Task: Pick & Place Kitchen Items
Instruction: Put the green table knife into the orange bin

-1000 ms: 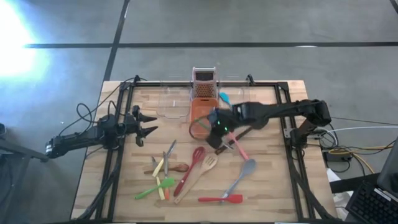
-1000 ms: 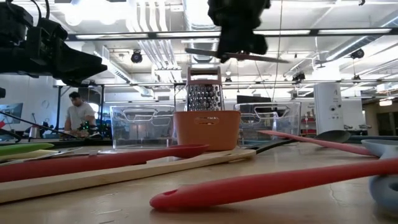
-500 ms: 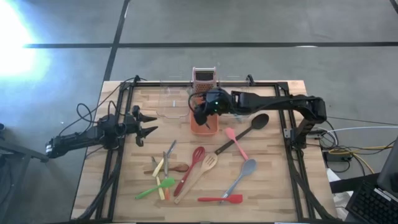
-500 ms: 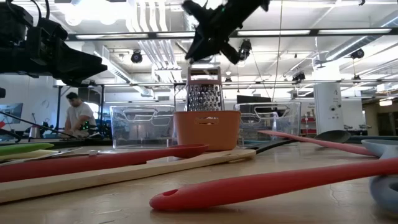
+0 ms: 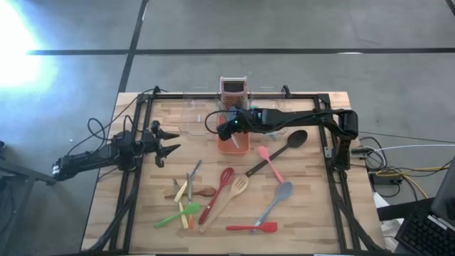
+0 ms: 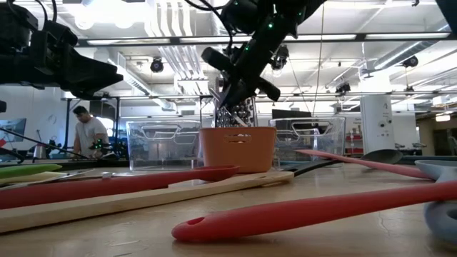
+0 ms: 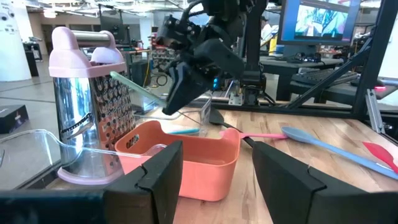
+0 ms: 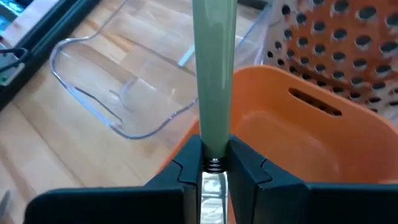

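My right gripper [image 5: 229, 129] hangs over the orange tub [image 5: 234, 141], shut on a utensil with a pale green handle [image 8: 214, 74]. The left wrist view shows this gripper [image 7: 180, 102] above the tub [image 7: 186, 163], with the handle [image 7: 140, 92] reaching toward the pink-topped grater [image 7: 81, 93]. Several utensils lie flat on the table: a red spoon [image 5: 219, 190], wooden fork [image 5: 231, 195], grey-blue spoon [image 5: 277, 199], red spatula [image 5: 256, 227], pink spoon [image 5: 269, 162], black ladle [image 5: 283, 148] and green spatula [image 5: 178, 213]. My left gripper [image 5: 169, 142] waits open at the table's left. My right gripper pinches the utensil between its two fingers [image 8: 186, 165], where the green handle's end [image 8: 214, 146] meets a metal part [image 8: 212, 183]. The fingers come from the table's right, slanting down. The handle sticks out ahead along the fingers, lifted clear above the tub.
Clear plastic tubs [image 5: 195, 121] stand left and right of the orange tub at the far side, the grater [image 5: 232, 91] behind it. Yellow-handled knives [image 5: 183, 192] lie near the green spatula. A black frame [image 5: 131, 178] borders the table. A person [image 6: 89, 132] stands in the room beyond.
My right gripper has carried the green-handled utensil from above the table's middle toward the far left, over the orange tub, and come down. It has tipped, so the utensil, held level a second ago, now slants toward the tub and grater.
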You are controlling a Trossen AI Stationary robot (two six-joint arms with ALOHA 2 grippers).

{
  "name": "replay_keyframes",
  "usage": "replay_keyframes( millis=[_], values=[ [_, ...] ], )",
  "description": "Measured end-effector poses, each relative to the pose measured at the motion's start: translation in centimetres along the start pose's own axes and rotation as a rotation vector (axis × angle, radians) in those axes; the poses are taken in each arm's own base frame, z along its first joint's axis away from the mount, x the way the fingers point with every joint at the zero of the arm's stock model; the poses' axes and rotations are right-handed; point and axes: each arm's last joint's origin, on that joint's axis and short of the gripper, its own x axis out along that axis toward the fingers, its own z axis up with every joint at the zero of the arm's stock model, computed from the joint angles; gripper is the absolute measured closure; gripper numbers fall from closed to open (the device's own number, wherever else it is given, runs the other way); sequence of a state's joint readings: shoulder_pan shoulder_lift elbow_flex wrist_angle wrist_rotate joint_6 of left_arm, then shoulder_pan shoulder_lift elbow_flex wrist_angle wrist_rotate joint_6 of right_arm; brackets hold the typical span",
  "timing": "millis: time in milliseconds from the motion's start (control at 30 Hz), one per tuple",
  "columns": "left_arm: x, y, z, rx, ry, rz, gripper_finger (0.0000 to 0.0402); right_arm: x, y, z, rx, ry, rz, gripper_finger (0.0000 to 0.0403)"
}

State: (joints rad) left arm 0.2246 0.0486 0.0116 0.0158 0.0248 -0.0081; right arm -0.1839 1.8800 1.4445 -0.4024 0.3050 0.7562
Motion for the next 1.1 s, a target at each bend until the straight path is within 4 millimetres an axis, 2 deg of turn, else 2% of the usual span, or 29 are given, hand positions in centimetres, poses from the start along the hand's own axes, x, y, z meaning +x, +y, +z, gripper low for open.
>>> replay_keyframes(
  millis=[533,867,967,1100],
  values=[
    [0.0,0.0,0.0,0.0,0.0,0.0,0.0204,1.0,-1.8,-1.9,-0.008,0.07,-0.109,0.0369],
    [0.0,0.0,0.0,0.0,0.001,0.0,0.0204,1.2,-1.7,-1.7,-0.028,0.029,-0.089,0.0369],
    [0.0,0.0,0.0,0.0,0.001,0.0,0.0204,1.8,-1.7,-1.8,-0.038,0.033,-0.09,0.0369],
    [0.0,0.0,0.0,0.0,0.001,0.0,0.0204,3.6,-1.6,-2.6,-0.068,0.081,-0.109,0.0369]
  ],
)
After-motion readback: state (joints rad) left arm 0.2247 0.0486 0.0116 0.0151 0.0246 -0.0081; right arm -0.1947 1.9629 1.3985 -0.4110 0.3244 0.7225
